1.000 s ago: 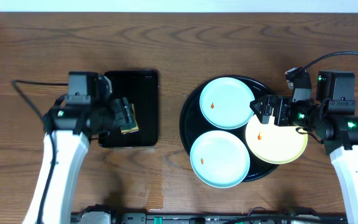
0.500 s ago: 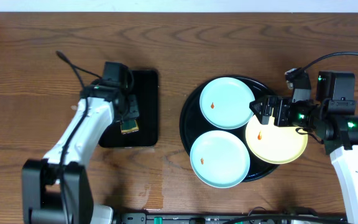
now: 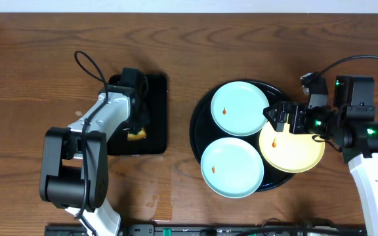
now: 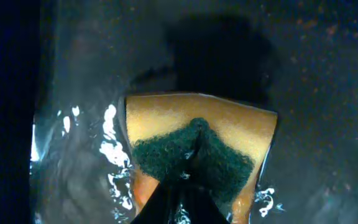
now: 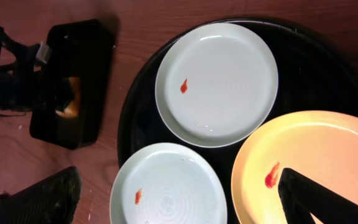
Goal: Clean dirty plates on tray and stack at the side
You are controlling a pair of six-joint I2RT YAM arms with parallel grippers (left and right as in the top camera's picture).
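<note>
Three plates lie on the round black tray (image 3: 195, 128): a mint plate (image 3: 240, 108) at the back, a second mint plate (image 3: 231, 167) in front, and a yellow plate (image 3: 299, 156) at the right. Each carries a small red spot. My right gripper (image 3: 278, 118) hovers open over the yellow plate's left edge; in the right wrist view its fingers straddle the front mint plate (image 5: 173, 186) and the yellow plate (image 5: 319, 140). My left gripper (image 4: 182, 199) is down in the small rectangular tray, shut on a yellow sponge (image 4: 197, 124) with a green scouring face.
The rectangular black tray (image 3: 156, 98) stands left of the round one and looks wet inside. Bare wood tabletop (image 3: 176, 46) lies behind, between and at the far left of the trays. A black cable (image 3: 87, 65) loops above the left arm.
The left arm has swung round over the rectangular tray and its jaws have closed on the sponge. The right arm and the plates have not moved.
</note>
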